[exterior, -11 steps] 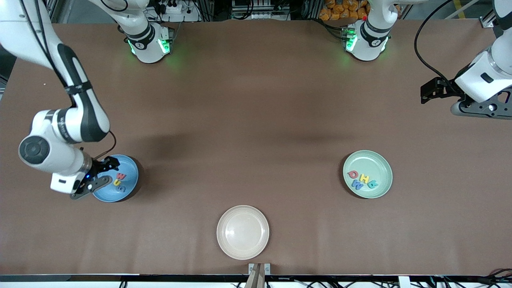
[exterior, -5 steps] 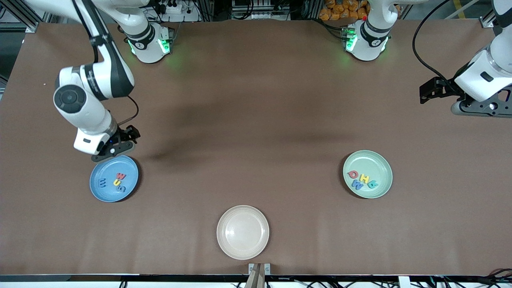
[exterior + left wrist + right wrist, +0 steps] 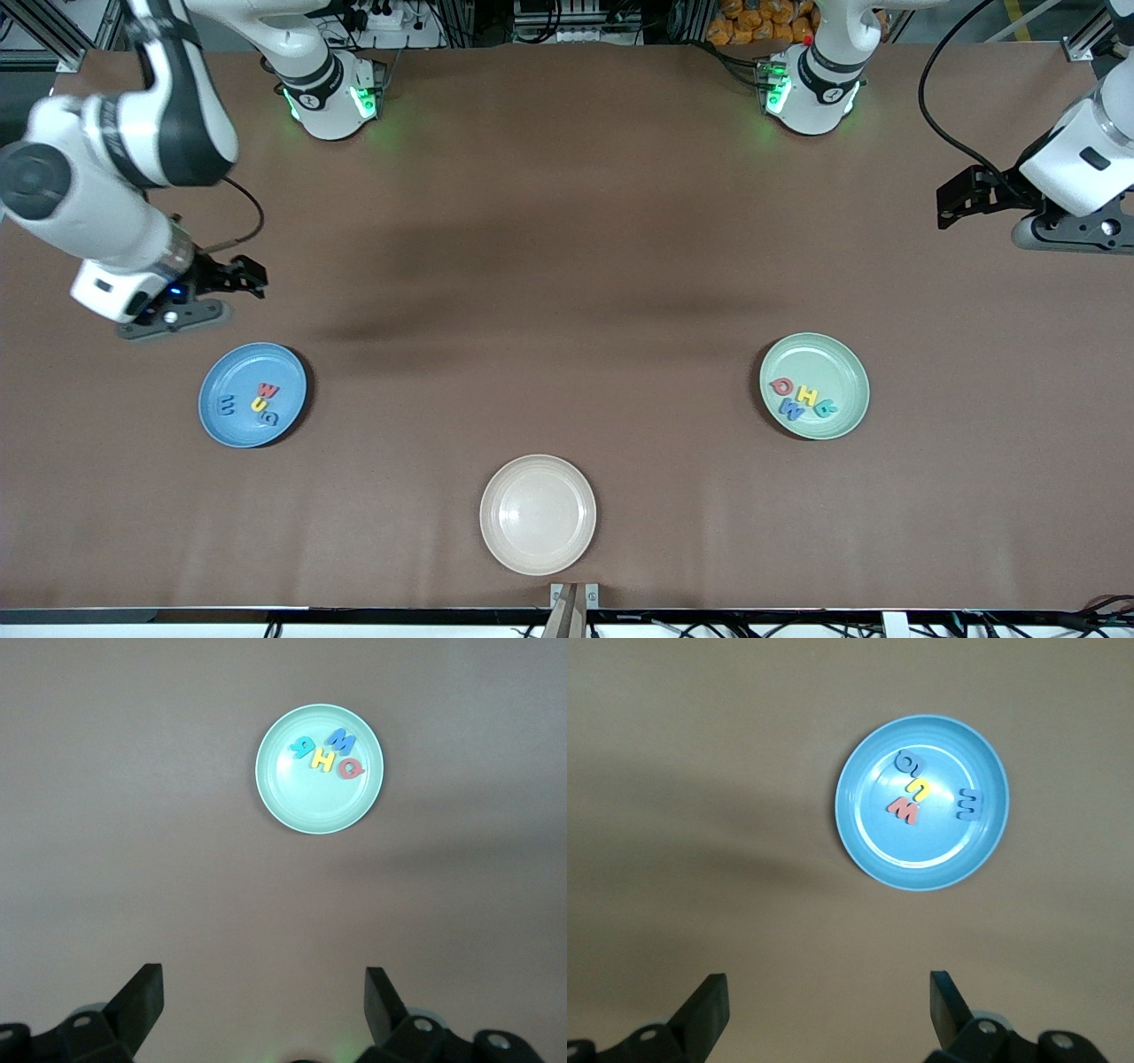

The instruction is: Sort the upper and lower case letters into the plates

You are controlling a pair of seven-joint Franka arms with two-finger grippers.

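Note:
The sky blue plate (image 3: 213, 416) lies toward the right arm's end of the table and holds several letters (image 3: 260, 405): a red one, a yellow one and two blue ones. The right wrist view shows this plate (image 3: 864, 846) and its letters (image 3: 906, 806) too. My right gripper (image 3: 168, 319) hangs open and empty over bare table beside that plate, its fingers (image 3: 709, 1005) wide apart. The mint green plate (image 3: 846, 359) holds several letters (image 3: 807, 394) in red, yellow, teal and blue. My left gripper (image 3: 1063, 237) waits open and empty high over the table's left-arm end, its fingers (image 3: 142, 997) spread.
A cream-beige plate (image 3: 496, 492) with nothing in it sits nearest the front camera, midway between the two coloured plates. Brown cloth covers the table. Both arm bases stand along the edge farthest from the front camera.
My right gripper rose off the blue plate and swung away over bare table, uncovering a blue letter lying in the plate. The left arm barely shifted.

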